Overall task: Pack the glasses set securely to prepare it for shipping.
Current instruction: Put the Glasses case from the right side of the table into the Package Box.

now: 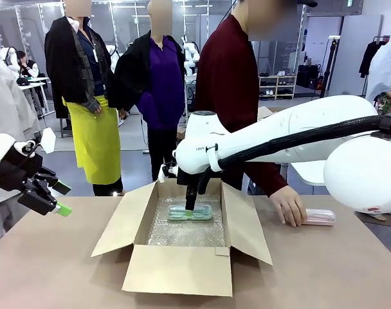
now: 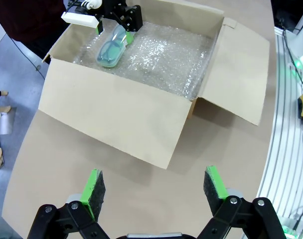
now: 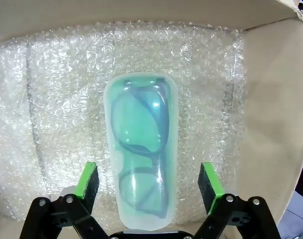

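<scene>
A mint-green case (image 3: 140,149) with dark-framed glasses inside lies flat on the bubble wrap (image 3: 57,99) lining the open cardboard box (image 1: 176,267). My right gripper (image 3: 149,181) hangs just over the case's middle, open, with a gap between each green pad and the case. From the front, the right gripper (image 1: 190,207) is reaching down into the box over the mint-green case (image 1: 190,212). A pale pink case (image 1: 321,217) lies on the table right of the box, under a person's hand (image 1: 289,206). My left gripper (image 1: 62,198) hovers open and empty at the far left.
All four box flaps (image 1: 247,222) are folded outward. In the left wrist view the left gripper (image 2: 154,188) is over bare brown table (image 2: 67,164) short of the box (image 2: 116,117). The person in a dark red top stands at the far side.
</scene>
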